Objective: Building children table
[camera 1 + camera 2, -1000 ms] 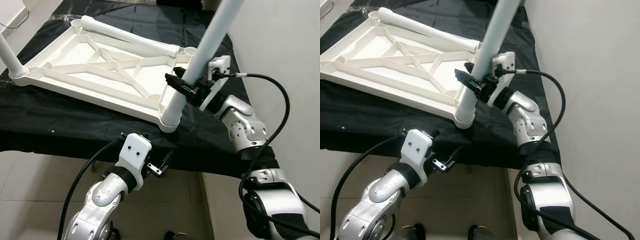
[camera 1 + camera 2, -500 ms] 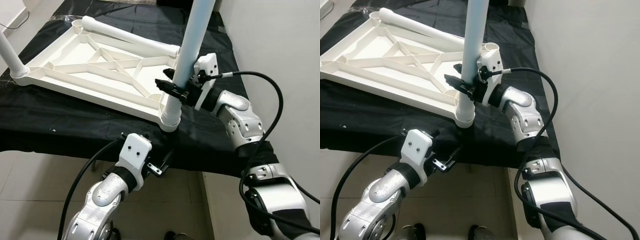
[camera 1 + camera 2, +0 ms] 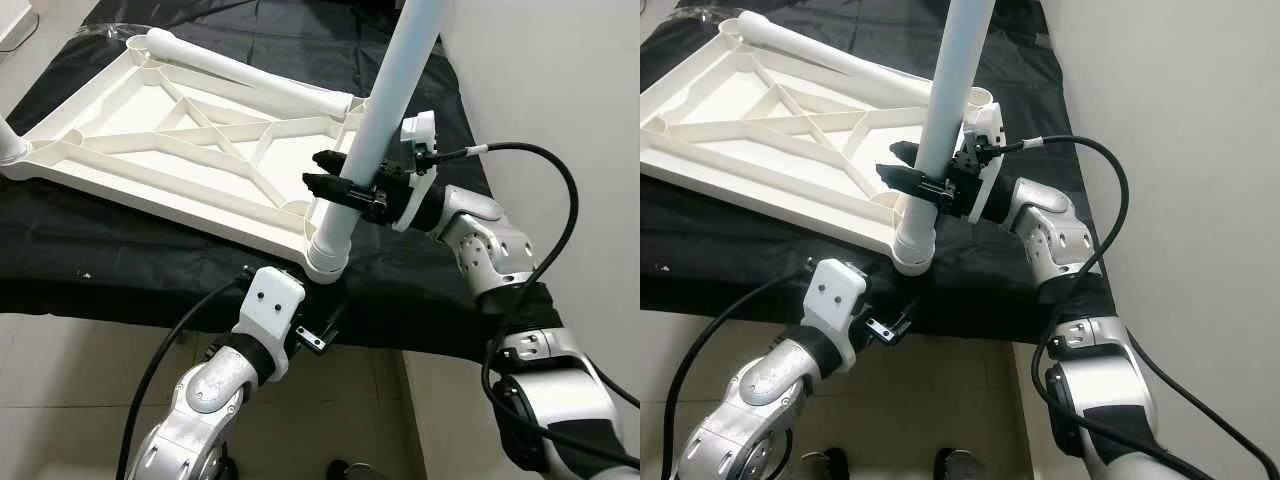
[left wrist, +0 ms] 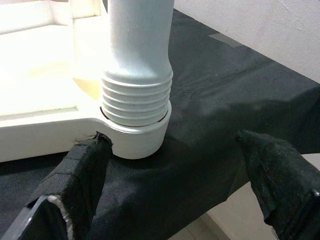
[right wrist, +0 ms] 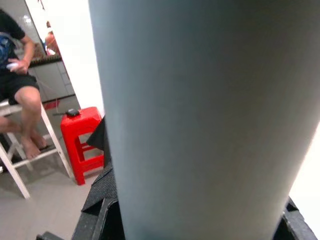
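The right gripper (image 3: 345, 188) is clamped on the white table leg (image 3: 375, 130), whose ribbed foot sits in the near-right corner socket (image 4: 137, 135) of the inverted tabletop (image 3: 180, 150). The leg's long axis tilts far-right of vertical. The left gripper (image 4: 175, 180) hangs spread and empty just near of the socket.

Silver jointed arms, white wrist housings, black cables; left end effector (image 3: 325, 325), right end effector (image 3: 335, 185) black-fingered.

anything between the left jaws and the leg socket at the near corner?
Nothing but bare black cloth. In the left wrist view the left gripper is open, facing the socket where the leg sits.
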Tool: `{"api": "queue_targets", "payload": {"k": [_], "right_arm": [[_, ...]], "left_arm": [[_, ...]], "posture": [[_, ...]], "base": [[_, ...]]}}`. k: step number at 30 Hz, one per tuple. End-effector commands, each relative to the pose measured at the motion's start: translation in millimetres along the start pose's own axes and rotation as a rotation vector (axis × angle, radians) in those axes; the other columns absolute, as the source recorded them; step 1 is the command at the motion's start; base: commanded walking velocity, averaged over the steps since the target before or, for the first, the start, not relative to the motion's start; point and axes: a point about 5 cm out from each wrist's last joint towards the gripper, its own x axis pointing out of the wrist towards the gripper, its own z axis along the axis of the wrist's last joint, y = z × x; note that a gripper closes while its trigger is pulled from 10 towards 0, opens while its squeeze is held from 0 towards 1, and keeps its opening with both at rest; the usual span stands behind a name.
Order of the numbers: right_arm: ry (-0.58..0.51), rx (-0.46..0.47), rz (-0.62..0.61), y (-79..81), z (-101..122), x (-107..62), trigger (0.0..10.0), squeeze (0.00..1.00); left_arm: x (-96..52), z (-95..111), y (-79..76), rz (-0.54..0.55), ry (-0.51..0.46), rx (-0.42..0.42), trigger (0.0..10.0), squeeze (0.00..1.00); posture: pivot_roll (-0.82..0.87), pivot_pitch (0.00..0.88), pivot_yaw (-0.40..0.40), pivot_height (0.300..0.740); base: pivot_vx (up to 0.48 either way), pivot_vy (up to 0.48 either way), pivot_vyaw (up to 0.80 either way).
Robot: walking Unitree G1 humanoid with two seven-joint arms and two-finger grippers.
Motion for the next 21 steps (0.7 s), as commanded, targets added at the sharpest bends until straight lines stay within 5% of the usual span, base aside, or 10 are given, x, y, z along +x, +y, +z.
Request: {"api": "queue_targets", "payload": {"k": [1,11,18,19,21], "right_arm": [[0.198,0.137,0.049,14.2,-56,-2.3,10.0,0.00],[0.355,0.048,0.130,25.8,-69,-5.7,10.0,0.00],[0.357,0.035,-0.054,8.8,-71,-2.9,10.0,0.00],[0.325,0.021,-0.203,-3.5,-67,-5.4,10.0,0.00],[0.310,0.021,-0.273,-9.1,-66,-7.6,10.0,0.00]], "left_arm": [[-1.0,-1,-3.0,-0.009,0.006,0.004,10.0,0.00],[-2.3,-2,-3.3,-0.009,0.011,0.000,10.0,0.00],[-2.2,-2,-2.9,-0.007,0.012,0.001,10.0,0.00],[-2.4,-2,-2.4,-0.005,0.013,0.002,10.0,0.00],[-2.4,-2,-2.0,-0.003,0.013,0.003,10.0,0.00]], "posture": [[0.10,0.248,-0.125,0.740],[0.10,0.257,-0.123,0.740],[0.10,0.259,-0.123,0.740],[0.10,0.259,-0.122,0.740],[0.10,0.259,-0.122,0.740]], "base": [[0.000,0.000,0.00],[0.000,0.000,0.00],[0.000,0.000,0.00],[0.000,0.000,0.00],[0.000,0.000,0.00]]}}
